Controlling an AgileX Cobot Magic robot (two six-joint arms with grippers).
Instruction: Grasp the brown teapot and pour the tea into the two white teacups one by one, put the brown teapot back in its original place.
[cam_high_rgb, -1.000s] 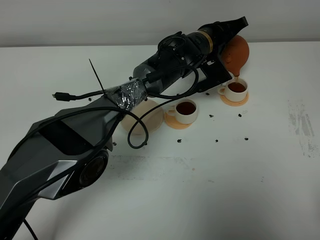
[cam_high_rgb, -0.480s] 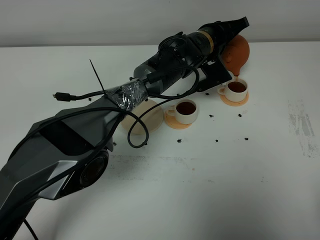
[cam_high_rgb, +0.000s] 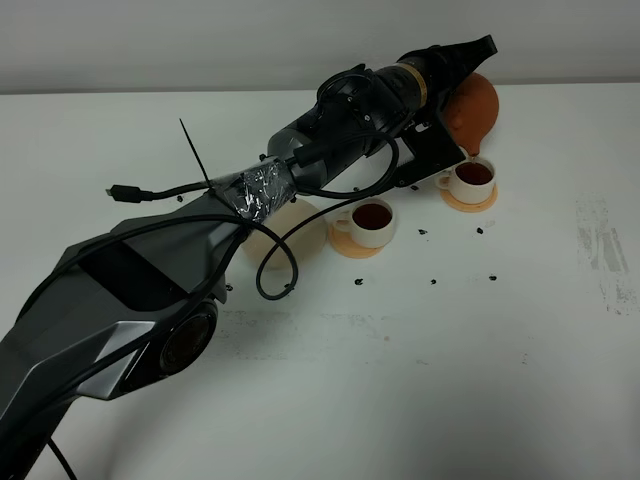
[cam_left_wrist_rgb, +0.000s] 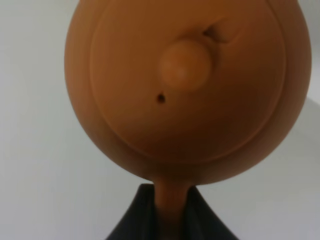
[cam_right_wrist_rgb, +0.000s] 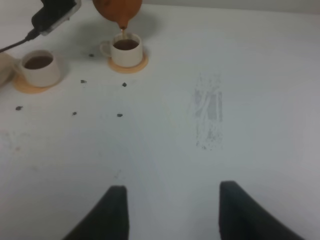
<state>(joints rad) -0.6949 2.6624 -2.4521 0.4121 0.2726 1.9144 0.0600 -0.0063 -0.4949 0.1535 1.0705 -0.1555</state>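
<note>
The brown teapot (cam_high_rgb: 474, 108) hangs tilted, spout down, over the right white teacup (cam_high_rgb: 473, 176) on its orange coaster (cam_high_rgb: 470, 200). A thin stream runs into that cup in the right wrist view (cam_right_wrist_rgb: 126, 49). The left teacup (cam_high_rgb: 372, 220) holds dark tea on its coaster (cam_high_rgb: 352, 246). My left gripper (cam_high_rgb: 458, 88) is shut on the teapot; in the left wrist view (cam_left_wrist_rgb: 169, 215) its dark fingers clamp the handle below the lid knob (cam_left_wrist_rgb: 186, 65). The beige saucer (cam_high_rgb: 308, 236) lies partly under the arm. My right gripper (cam_right_wrist_rgb: 172, 212) is open and empty over bare table.
Small dark specks (cam_high_rgb: 433, 280) lie scattered on the white table in front of the cups. A grey scuff mark (cam_high_rgb: 603, 250) is at the right. A loose black cable (cam_high_rgb: 130, 192) and a loop of cable hang from the left arm. A wall runs behind the table.
Almost nothing: the left arm holds the tilted teapot over the right cup, with only a very slight shift of the teapot.
</note>
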